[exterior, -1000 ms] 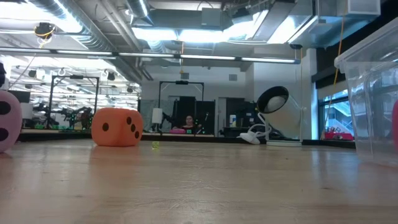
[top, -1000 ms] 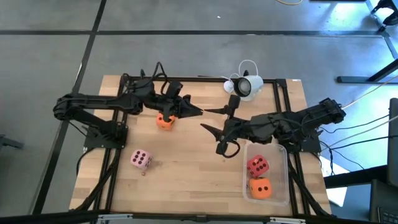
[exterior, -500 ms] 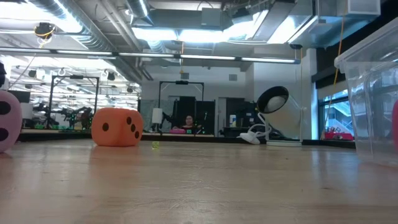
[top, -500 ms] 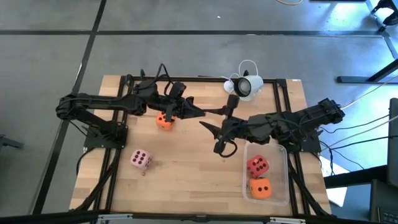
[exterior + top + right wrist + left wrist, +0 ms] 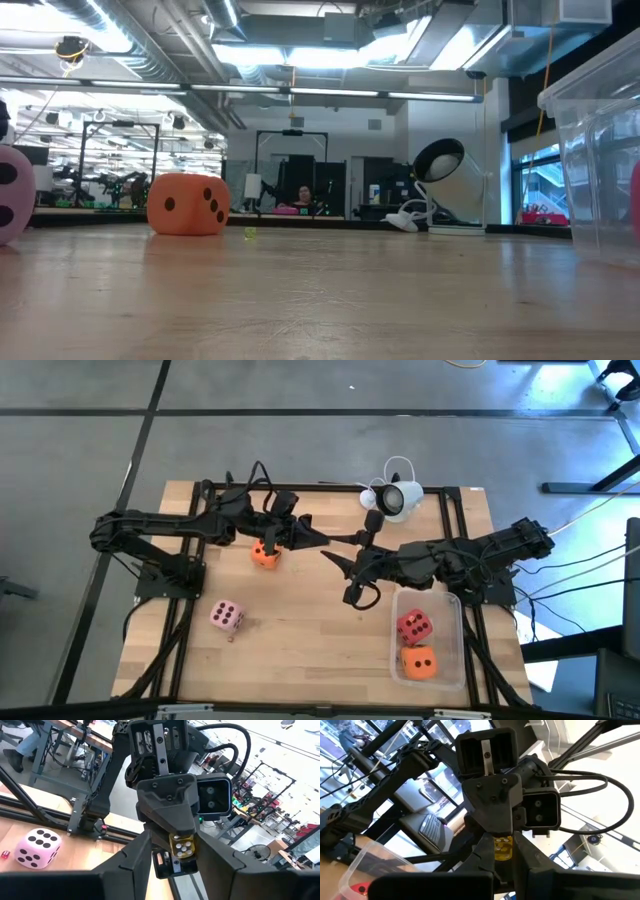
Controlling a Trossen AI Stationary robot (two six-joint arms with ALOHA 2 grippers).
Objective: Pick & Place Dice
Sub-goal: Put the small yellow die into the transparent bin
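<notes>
table: wooden top (image 5: 300, 630) | bin: clear plastic (image 5: 455, 645) | lamp: white, at far edge (image 5: 400, 498)

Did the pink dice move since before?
No. The pink dice sits at the same spot on the table, left of the clear box, as before.

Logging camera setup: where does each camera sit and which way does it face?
High: overhead, straight down on the table; shows left gripper and right gripper.
Low: table height, level across to an orange die; no arm shows.
Left wrist: faces the right gripper; own fingers below.
Right wrist: faces the left gripper; own fingers below.
Both wrist views share the small yellow die.
</notes>
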